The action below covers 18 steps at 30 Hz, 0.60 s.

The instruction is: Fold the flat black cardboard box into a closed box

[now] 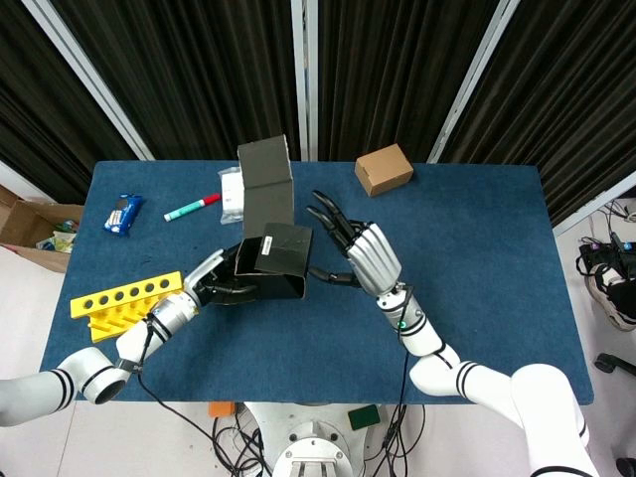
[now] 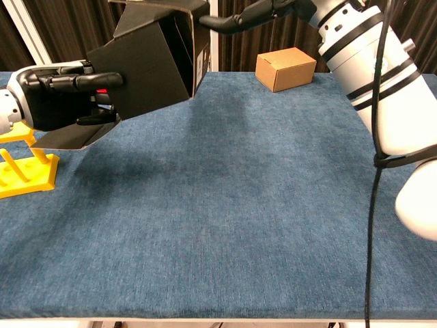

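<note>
We see the black cardboard box (image 1: 270, 260) raised above the blue table (image 1: 497, 258), a little toward nine o'clock of the table's middle. It is partly formed: in the chest view it reads as an open-ended sleeve (image 2: 151, 60) tilted up, with one loose flap hanging down at its seven o'clock corner. In the head view a long panel stands up from it toward twelve o'clock.

Our left hand (image 1: 221, 281) grips the box from the nine o'clock side. In the chest view its fingers (image 2: 82, 80) lie closed along the box's outer wall, so the box is held.

Our right hand (image 1: 356, 256) sits at three o'clock of the box, fingers spread and holding nothing. Its fingertips (image 1: 322, 214) reach toward the box's upper edge. Whether they touch the cardboard we cannot tell from either view.

At one o'clock on the table stands a small brown cardboard box (image 1: 384, 169), closed and well apart from both hands. Toward eleven o'clock lie a red and green marker (image 1: 190, 208) and, further out toward ten o'clock, a blue snack packet (image 1: 122, 214). A clear packet (image 1: 232, 191) lies just beside the upright panel. At eight o'clock, near the left wrist, rests a yellow rack with holes (image 1: 117, 301).
</note>
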Each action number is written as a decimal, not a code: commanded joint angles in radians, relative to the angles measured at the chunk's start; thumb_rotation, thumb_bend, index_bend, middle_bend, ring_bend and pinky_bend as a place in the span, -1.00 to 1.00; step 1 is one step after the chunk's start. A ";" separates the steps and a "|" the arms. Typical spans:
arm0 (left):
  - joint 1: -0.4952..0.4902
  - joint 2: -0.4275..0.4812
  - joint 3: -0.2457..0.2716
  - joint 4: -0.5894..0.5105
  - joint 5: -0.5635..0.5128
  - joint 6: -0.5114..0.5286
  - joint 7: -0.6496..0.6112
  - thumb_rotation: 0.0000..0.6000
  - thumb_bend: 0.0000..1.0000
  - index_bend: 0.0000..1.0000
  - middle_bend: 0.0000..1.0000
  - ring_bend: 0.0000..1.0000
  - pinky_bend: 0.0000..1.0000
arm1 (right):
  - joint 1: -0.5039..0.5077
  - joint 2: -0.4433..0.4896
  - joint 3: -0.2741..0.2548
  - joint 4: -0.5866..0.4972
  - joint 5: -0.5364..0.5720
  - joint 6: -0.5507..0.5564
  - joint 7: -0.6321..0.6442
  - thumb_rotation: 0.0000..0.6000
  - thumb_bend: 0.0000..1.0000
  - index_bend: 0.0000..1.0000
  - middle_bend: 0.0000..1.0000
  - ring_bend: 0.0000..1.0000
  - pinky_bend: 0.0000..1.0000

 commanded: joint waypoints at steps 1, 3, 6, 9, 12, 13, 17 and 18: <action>0.001 -0.005 0.007 0.014 0.000 -0.008 0.058 1.00 -0.73 -0.32 -0.39 0.27 0.89 | 0.026 0.074 -0.046 -0.058 -0.044 -0.076 -0.060 1.00 -1.00 -1.00 -0.83 0.39 0.71; 0.001 -0.008 0.009 0.021 -0.001 -0.013 0.087 1.00 -0.73 -0.32 -0.39 0.26 0.89 | 0.039 0.100 -0.063 -0.070 -0.066 -0.102 -0.081 1.00 -0.99 -0.99 -0.71 0.39 0.71; 0.001 -0.017 0.013 0.032 -0.003 -0.020 0.130 1.00 -0.73 -0.32 -0.39 0.26 0.89 | 0.060 0.116 -0.089 -0.059 -0.107 -0.121 -0.110 1.00 -0.97 -0.79 -0.50 0.42 0.76; 0.000 -0.026 0.016 0.042 -0.003 -0.029 0.158 1.00 -0.73 -0.32 -0.39 0.26 0.89 | 0.074 0.109 -0.109 -0.031 -0.132 -0.138 -0.130 1.00 -0.94 -0.56 -0.34 0.44 0.80; -0.003 -0.036 0.021 0.054 0.000 -0.037 0.179 1.00 -0.73 -0.32 -0.39 0.26 0.89 | 0.081 0.091 -0.124 0.007 -0.143 -0.150 -0.139 1.00 -0.93 -0.43 -0.24 0.45 0.82; -0.003 -0.039 0.022 0.057 0.001 -0.039 0.185 1.00 -0.73 -0.32 -0.39 0.26 0.89 | 0.083 0.085 -0.128 0.019 -0.145 -0.152 -0.138 1.00 -0.93 -0.40 -0.22 0.46 0.82; -0.005 -0.051 0.032 0.077 0.011 -0.045 0.218 1.00 -0.73 -0.32 -0.39 0.26 0.89 | 0.088 0.064 -0.143 0.072 -0.145 -0.171 -0.121 1.00 -0.92 -0.29 -0.12 0.47 0.85; -0.006 -0.054 0.035 0.082 0.013 -0.046 0.225 1.00 -0.73 -0.32 -0.40 0.26 0.89 | 0.091 0.063 -0.149 0.084 -0.148 -0.177 -0.115 1.00 -0.92 -0.27 -0.10 0.47 0.85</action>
